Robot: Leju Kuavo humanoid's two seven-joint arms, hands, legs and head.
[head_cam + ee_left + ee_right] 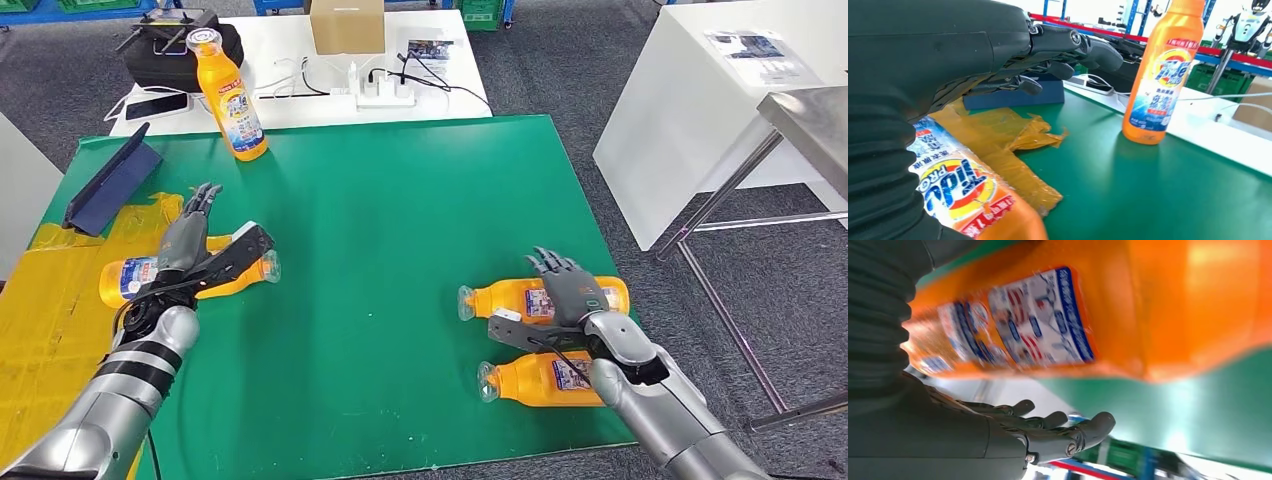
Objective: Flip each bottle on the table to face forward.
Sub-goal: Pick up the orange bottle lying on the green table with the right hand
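On the green table (400, 250), at about nine o'clock, a blue case (112, 185) leans above a crumpled yellow plastic sheet (60, 300). Just inside it, the left hand (190, 240) hovers over a lying orange bottle (135, 278), whose cap points toward three o'clock. Its fingers (1068, 47) are stretched out and slightly apart, holding nothing; the left wrist view shows them above the sheet, clear of the bottle's label.

At eleven o'clock an upright orange bottle (232, 100) stands near the table's far edge, label toward the robot. Behind it, on a white table (300, 80), lie a black bag (165, 50), a phone (157, 104), a cardboard box (346, 25) and a power strip (385, 95) with cables.

At about four o'clock two more bottles lie side by side, caps pointing toward nine o'clock: the farther bottle (510, 298) and the nearer bottle (545, 380). The right hand (565, 285) rests above the farther one, fingers (1063, 425) extended and a little spread, gripping nothing; whether they touch the bottle cannot be told.

At two o'clock, off the table, stand a white cabinet (720, 110) and a steel table (810, 120).
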